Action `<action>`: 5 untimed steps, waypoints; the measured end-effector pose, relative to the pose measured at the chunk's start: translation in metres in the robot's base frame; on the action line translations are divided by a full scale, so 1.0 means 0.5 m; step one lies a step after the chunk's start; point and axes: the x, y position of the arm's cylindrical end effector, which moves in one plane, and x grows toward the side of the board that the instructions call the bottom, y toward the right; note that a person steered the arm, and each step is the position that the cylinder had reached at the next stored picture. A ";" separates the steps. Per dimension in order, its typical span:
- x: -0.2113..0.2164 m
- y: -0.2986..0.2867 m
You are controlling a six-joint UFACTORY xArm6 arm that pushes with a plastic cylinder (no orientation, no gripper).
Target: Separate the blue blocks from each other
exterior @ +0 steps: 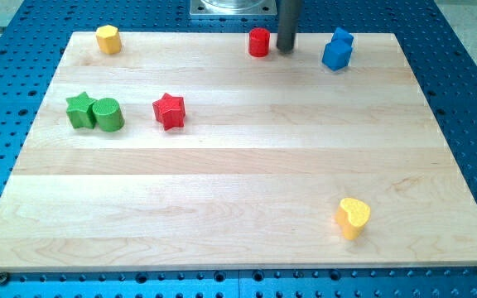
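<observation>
Tip [285, 50] just right of red cylinder [259, 41], apart from it. Two blue blocks [337, 50] touching, farther right of that cylinder. No claw fitted; grasp state not applicable.

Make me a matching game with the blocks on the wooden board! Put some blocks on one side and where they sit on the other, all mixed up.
Blocks:
1. yellow heart
2. green star
3. blue blocks
4. red cylinder

Places:
A. just left of my tip, at the view's top
B. the view's top right, touching each other
C. the view's bottom right, alone
D. the view's left, touching the green cylinder

Pairs: 1-C, 2-D, 3-B, 4-A
</observation>
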 end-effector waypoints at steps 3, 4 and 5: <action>0.084 0.057; 0.220 0.127; 0.183 0.352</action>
